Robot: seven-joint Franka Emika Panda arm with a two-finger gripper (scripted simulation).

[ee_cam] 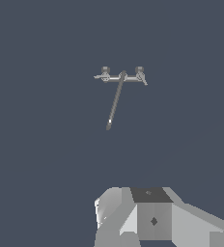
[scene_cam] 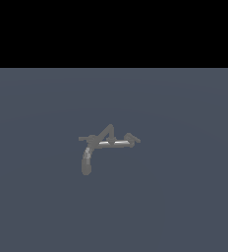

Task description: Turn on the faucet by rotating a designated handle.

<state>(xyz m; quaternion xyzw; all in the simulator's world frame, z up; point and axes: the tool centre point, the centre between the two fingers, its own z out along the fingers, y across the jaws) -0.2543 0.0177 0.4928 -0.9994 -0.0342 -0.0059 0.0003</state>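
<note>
A flat slate-blue floor (scene_cam: 185, 206) fills the ground (plain and unmarked), meeting a black backdrop (scene_cam: 114, 32) above.

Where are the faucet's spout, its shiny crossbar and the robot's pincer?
spout (scene_cam: 86, 160), exterior view, middle of the thick curved tube.
shiny crossbar (scene_cam: 113, 143), exterior view, middle of the bright bar.
pincer (ee_cam: 150, 217), wrist view, grey body; fingertips not visible.

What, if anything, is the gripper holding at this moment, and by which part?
Nothing is held. The faucet stands apart from the arm in the wrist view, and no arm shows near it in the exterior view. The fingertips themselves are not visible.
</note>
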